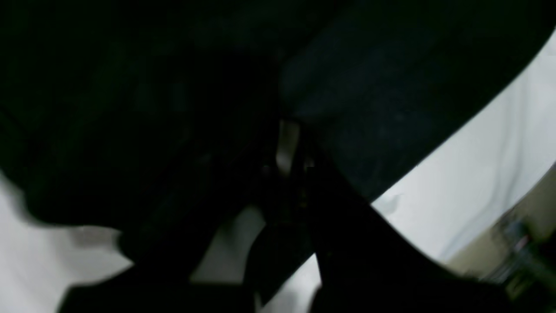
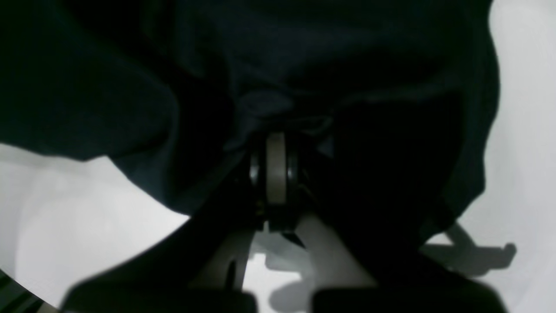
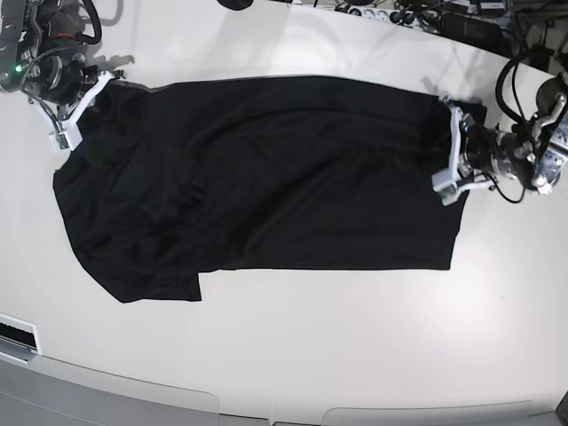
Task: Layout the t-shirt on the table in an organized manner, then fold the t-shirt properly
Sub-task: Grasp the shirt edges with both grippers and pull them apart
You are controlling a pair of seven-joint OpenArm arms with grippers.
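The t-shirt (image 3: 266,177) lies across mid-worktop (image 3: 355,337), black and matte on glossy white, rumpled toward 8 o'clock. Left gripper (image 3: 451,173) at 3 o'clock and right gripper (image 3: 64,124) at 10 o'clock both show jaws pinching fabric edges, though the wrist views are dark. You should pull apart evenly, staying low, to flatten wrinkles.

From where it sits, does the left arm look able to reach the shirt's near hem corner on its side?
Probably yes. The left gripper is shut on the t-shirt at that same edge, and only the shirt's own fabric lies between it and the corner; it would have to let go first.
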